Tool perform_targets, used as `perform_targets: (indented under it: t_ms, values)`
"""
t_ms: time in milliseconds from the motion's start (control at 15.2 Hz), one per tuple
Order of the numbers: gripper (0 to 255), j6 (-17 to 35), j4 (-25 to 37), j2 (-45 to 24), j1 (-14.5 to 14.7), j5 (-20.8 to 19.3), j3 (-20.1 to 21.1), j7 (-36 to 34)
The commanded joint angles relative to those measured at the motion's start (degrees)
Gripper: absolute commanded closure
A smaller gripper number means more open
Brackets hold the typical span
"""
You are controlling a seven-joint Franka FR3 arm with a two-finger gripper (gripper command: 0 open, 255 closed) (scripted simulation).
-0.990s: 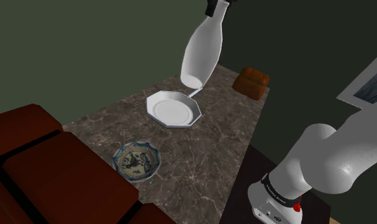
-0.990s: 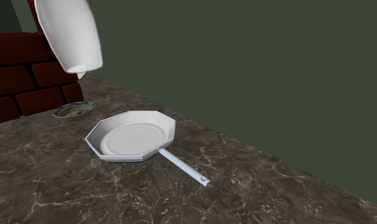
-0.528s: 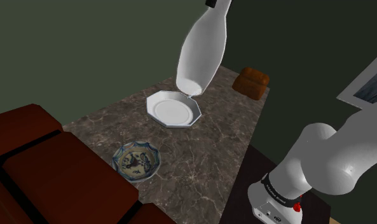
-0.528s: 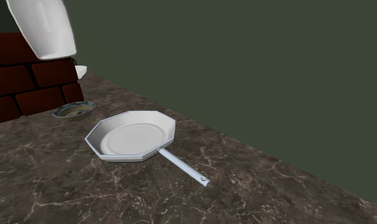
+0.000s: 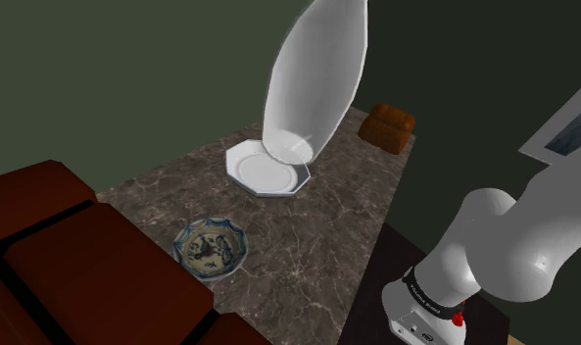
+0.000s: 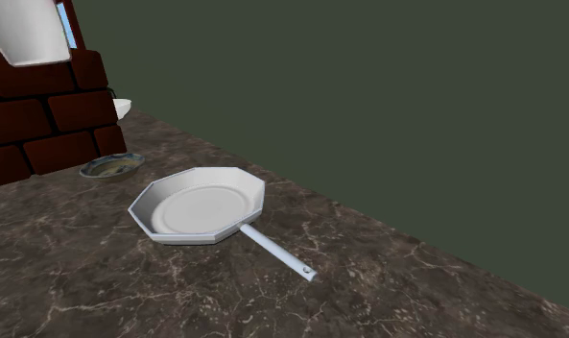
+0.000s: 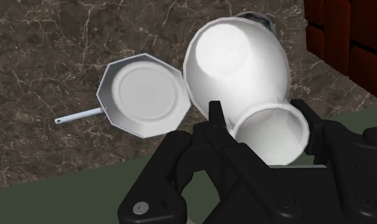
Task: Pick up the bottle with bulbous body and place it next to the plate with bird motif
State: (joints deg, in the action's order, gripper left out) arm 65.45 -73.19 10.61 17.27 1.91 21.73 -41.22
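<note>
The pincer pinched the white bottle by its neck, hanging it high above the marbled worktop (clear of the pan), presumably for carrying toward the bird plate.

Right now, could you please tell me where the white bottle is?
The white bottle hangs in the air at the shoulder view's upper middle, clasped at its neck by the hand, off to the side of the octagonal pan and apart from the bird plate.

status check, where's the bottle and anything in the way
Jaws shut on white bottle, at the neck. Bottle airborne, well above the table. Bird plate sits near the red brick block. White octagonal pan on table, no contact.
</note>
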Motion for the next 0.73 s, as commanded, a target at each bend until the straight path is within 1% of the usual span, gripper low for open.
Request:
perform_targets:
  t_ms: [0, 198, 330, 396, 528, 660]
  values:
    - [255, -1.4, 2.9, -1.6, 1.2, -0.4, 2.5, -3.8]
    - [255, -4.5, 9.8, -5.9, 3.6, -2.2, 6.9, -9.9]
    - [255, -7.2, 15.7, -9.9, 6.0, -4.6, 10.4, -14.5]
    - [255, -8.8, 19.3, -12.4, 7.8, -6.4, 12.2, -17.0]
    - [255, -12.8, 27.9, -18.3, 12.8, -11.5, 15.7, -21.9]
    - [255, -8.7, 20.3, -14.0, 10.0, -7.6, 14.0, -20.4]
